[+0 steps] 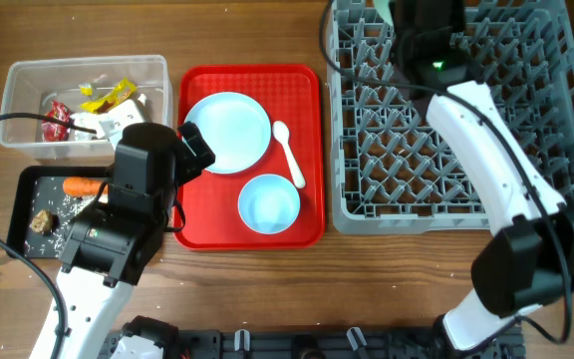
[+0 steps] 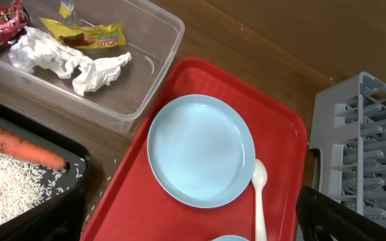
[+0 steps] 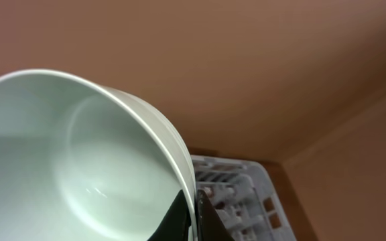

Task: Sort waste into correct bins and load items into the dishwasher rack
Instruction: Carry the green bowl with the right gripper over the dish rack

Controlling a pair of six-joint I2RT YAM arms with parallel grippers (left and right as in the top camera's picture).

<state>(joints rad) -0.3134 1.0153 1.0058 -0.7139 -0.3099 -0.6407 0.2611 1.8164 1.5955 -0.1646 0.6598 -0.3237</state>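
Pale green bowl point(image 3: 79, 167) fills the right wrist view, its rim pinched tight in the right end effector point(image 3: 191, 215), apparently lifted over the dishwasher rack point(image 1: 387, 160) beneath for slotting between pegs; that arm reaches far forward; the left end effector point(image 1: 192, 150) gapes wide and empty, light blue plate point(image 2: 200, 150) just ahead of it.

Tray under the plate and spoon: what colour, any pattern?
Plain red tray, no pattern; shows best in the overhead view.

overhead: top-down | left wrist: near plate point(image 2: 201, 150), shared | right wrist: green bowl point(image 3: 79, 154) close-up
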